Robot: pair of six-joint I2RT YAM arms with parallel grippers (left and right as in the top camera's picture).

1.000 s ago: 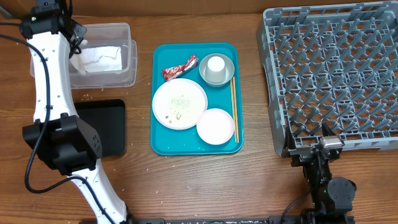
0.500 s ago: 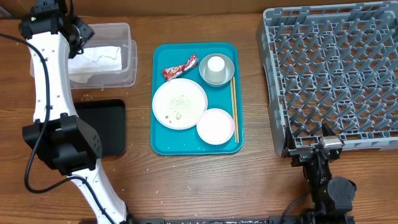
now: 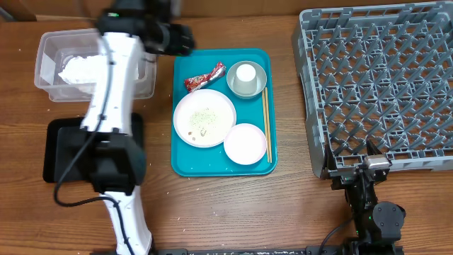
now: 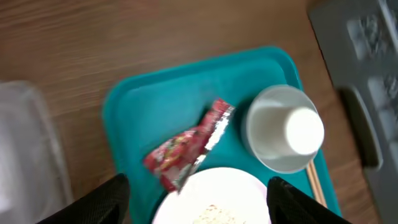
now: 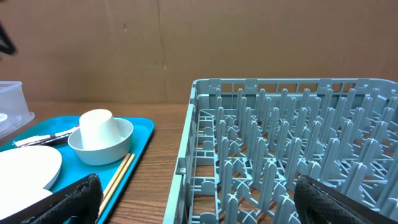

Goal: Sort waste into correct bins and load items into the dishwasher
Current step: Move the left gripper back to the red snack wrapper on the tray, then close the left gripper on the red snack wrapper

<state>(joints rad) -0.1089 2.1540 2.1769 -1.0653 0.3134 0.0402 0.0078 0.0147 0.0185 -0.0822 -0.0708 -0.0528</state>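
Observation:
My left gripper (image 3: 178,37) hangs open and empty above the teal tray's (image 3: 185,164) back left corner; its wrist view shows the red wrapper (image 4: 186,147) just ahead of the jaws. The crumpled napkin (image 3: 81,69) lies in the clear tub (image 3: 47,49). On the tray are the large plate (image 3: 204,117) with rice grains, the small plate (image 3: 245,144), the chopsticks (image 3: 266,124) and a white cup (image 3: 245,75) upside down in the bowl (image 3: 259,83). My right gripper (image 5: 202,208) stays open at the dish rack's (image 3: 382,85) near left corner.
The black tray (image 3: 60,152) lies in front of the clear tub, partly under my left arm. Loose rice grains dot the wooden table near it. A brown cardboard wall stands behind the table in the right wrist view.
My left arm has swung right from over the clear tub to the teal tray, its jaws opening on the way. The napkin stays in the tub. The right arm has not moved.

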